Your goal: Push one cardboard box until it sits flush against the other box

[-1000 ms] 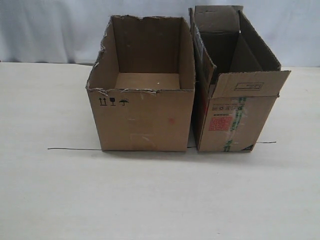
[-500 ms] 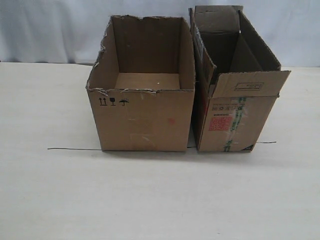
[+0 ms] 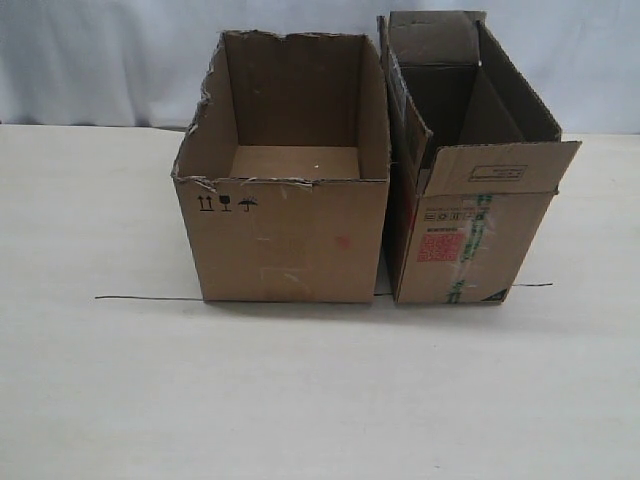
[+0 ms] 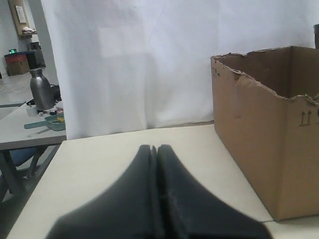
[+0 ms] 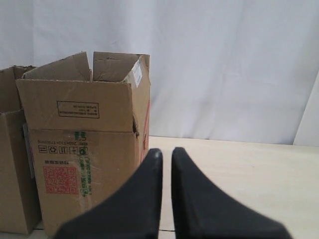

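The cardboard box [image 3: 285,240], wide and low with a ragged torn rim and small black symbols, stands at the table's middle. It also shows in the left wrist view [image 4: 264,134]. The other box [image 3: 470,225], taller with flaps, a red label and green-printed tape, stands right beside it. Only a thin sliver of table shows between their bases. Neither gripper appears in the exterior view. My left gripper [image 4: 154,147] is shut and empty, off the wide box's outer side. My right gripper [image 5: 166,151] is shut to a thin slit, empty, beside the other box [image 5: 84,149].
A thin black line [image 3: 150,298] runs across the table [image 3: 320,400] under both boxes' fronts. A white curtain hangs behind. In the left wrist view a side table beyond the table edge holds a metal bottle [image 4: 41,89] and a green tray [image 4: 50,122].
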